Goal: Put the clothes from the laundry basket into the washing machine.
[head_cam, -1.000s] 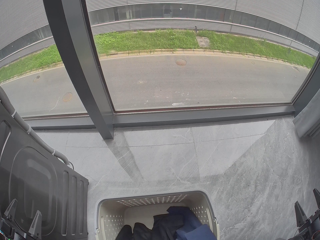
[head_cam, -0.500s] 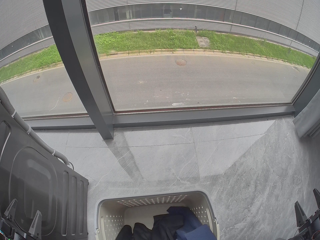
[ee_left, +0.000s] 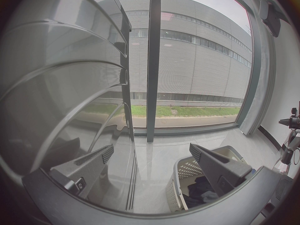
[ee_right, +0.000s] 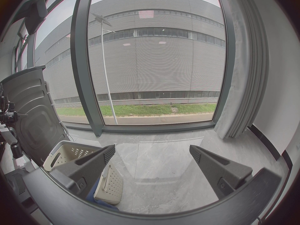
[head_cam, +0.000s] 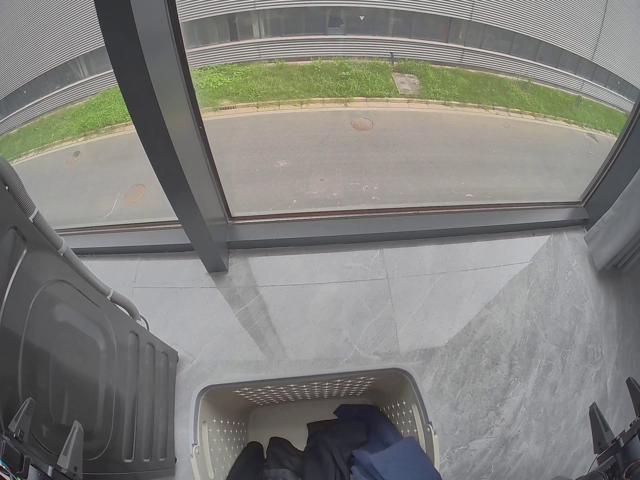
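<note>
The cream plastic laundry basket (head_cam: 217, 435), a rounded rectangle with star-shaped perforations in its walls, stands on the grey veined stone-tile floor (head_cam: 373, 308) at the near edge of the head view, between the two arms. Inside it lies a crumpled heap of dark clothes (head_cam: 333, 448), with black fabric toward the robot's left and navy blue folds toward its right, near the basket's right wall.

Just beside the basket, on the robot's left, stands the dark grey washing machine (head_cam: 73, 368). It shows a smooth pressed panel with a rounded-square embossing and vertical ribs. A grey corrugated hose (head_cam: 67, 265) runs down along the panel's far edge.

The left hand (head_cam: 47, 431) hovers close in front of that panel, its two black wedge-shaped fingers spread apart and holding nothing. The right hand (head_cam: 611, 398) hangs over the floor well to the right of the basket, its texture-tipped fingers likewise parted and empty.

Beyond the basket, a dark metal window frame (head_cam: 167, 135) holds tall glass panes. A pale grey pleated curtain (ee_right: 243, 78) hangs at the right-hand corner.
</note>
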Tool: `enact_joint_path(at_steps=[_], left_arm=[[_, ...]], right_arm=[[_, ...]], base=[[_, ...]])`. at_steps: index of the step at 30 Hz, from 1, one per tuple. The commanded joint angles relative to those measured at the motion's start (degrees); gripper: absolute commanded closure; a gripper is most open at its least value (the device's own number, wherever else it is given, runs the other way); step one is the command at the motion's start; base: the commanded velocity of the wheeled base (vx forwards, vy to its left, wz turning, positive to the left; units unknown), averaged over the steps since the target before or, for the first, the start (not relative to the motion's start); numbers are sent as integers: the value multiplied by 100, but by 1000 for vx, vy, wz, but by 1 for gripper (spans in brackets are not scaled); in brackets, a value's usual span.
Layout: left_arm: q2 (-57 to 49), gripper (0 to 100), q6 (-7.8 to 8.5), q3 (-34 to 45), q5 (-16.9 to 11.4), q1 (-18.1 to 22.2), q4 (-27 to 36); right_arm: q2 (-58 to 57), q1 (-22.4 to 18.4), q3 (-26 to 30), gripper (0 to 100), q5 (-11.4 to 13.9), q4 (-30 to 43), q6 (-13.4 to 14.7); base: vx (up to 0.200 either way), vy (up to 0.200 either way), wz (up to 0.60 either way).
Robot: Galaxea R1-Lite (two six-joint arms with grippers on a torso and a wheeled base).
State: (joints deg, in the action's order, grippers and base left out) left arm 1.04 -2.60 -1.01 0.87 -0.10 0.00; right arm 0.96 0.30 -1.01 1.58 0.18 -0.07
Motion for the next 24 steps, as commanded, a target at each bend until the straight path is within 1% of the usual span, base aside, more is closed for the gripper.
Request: enact_joint_path(at_steps=[1,24], left_arm=[[-86,0,-4,101,1,1,0],[-77,0,-4,101,1,1,0]], right_arm=[[-79,5,92,0,0,-1,-1],[-79,-4,92,0,0,-1,-1]], base=[[-200,0,0],[-200,0,0]])
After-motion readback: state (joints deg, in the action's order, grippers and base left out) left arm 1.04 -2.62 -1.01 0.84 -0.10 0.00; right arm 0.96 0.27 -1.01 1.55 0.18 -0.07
